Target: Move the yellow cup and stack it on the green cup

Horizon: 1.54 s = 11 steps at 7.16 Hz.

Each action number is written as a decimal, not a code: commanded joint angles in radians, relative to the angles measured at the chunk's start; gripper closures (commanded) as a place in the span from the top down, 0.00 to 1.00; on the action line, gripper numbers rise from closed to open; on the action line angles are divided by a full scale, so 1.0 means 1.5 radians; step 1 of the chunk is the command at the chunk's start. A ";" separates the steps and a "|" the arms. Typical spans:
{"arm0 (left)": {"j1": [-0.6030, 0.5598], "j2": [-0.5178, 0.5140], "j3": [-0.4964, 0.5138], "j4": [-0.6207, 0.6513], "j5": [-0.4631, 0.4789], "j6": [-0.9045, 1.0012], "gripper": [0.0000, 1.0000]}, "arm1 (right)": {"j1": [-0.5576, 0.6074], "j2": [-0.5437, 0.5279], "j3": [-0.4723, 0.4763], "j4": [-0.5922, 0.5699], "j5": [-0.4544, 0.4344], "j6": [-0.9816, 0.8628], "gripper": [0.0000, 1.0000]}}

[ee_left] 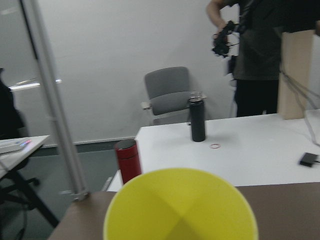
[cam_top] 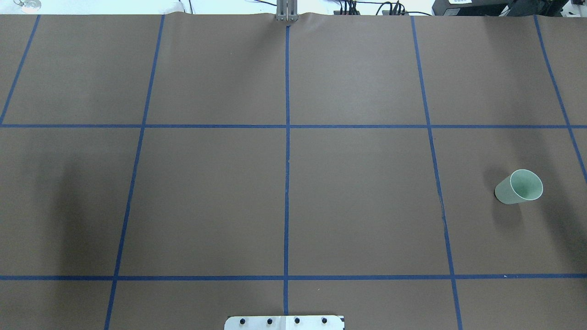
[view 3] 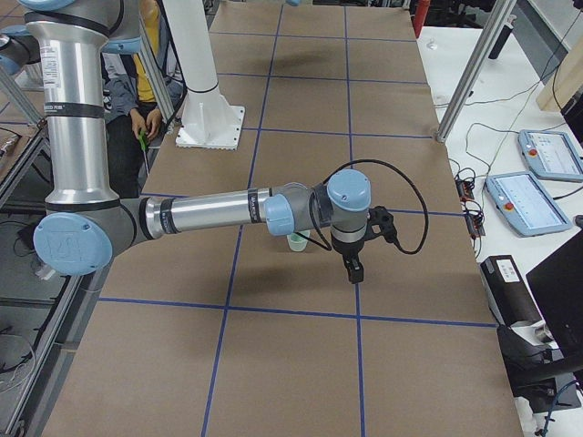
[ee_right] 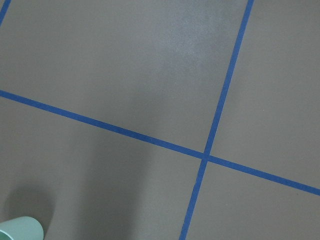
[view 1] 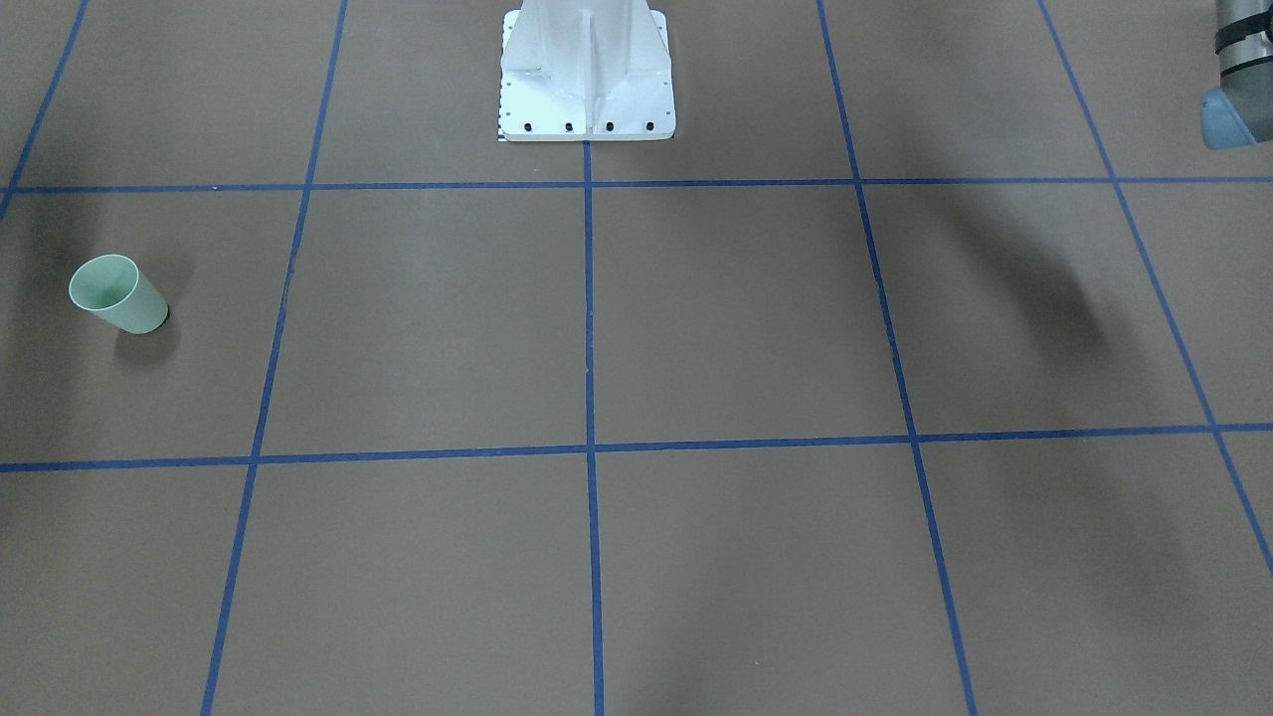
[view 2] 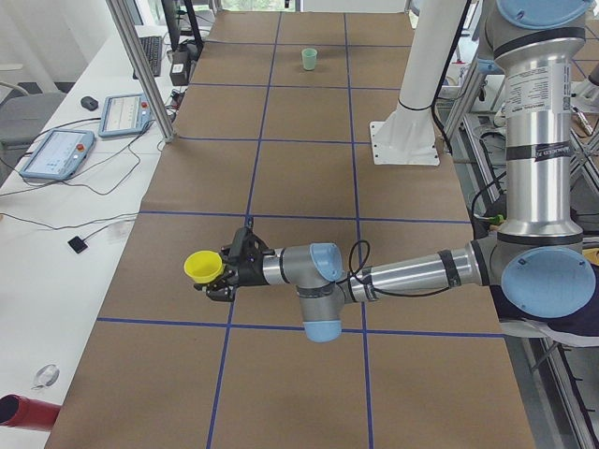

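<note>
The yellow cup [view 2: 203, 267] hangs on its side above the table at the tip of my near left arm, at the left gripper [view 2: 225, 276]; that gripper is shut on the cup. In the left wrist view, the yellow cup's open mouth [ee_left: 180, 207] fills the bottom with no fingers showing. The green cup [view 1: 117, 294] [cam_top: 519, 187] stands upright on the brown table at my right side, also seen far off [view 2: 310, 58]. My right gripper [view 3: 353, 267] points down just beside the green cup [view 3: 298, 241]; it is open. A sliver of green cup [ee_right: 20, 229] shows.
The white robot base [view 1: 587, 80] [cam_top: 284, 322] stands at the table's middle edge. Blue tape lines grid the brown mat. A side table holds a red bottle [ee_left: 128, 160] and a black bottle [ee_left: 198, 120]; a person [ee_left: 260, 50] stands behind. Pendants [view 2: 56, 154] lie alongside.
</note>
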 commanded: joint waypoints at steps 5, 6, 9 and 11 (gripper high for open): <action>0.079 -0.095 -0.184 -0.033 -0.289 0.124 0.00 | -0.021 0.096 0.020 0.000 0.128 0.037 1.00; 0.126 -0.117 -0.195 -0.033 -0.306 0.129 0.03 | -0.051 0.119 0.034 0.004 0.146 0.100 1.00; 0.238 -0.176 -0.188 -0.026 -0.307 0.232 0.03 | -0.183 0.226 0.115 0.004 0.132 0.395 1.00; 0.284 -0.193 -0.188 0.012 -0.307 0.239 0.03 | -0.289 0.301 0.140 0.004 0.061 0.541 1.00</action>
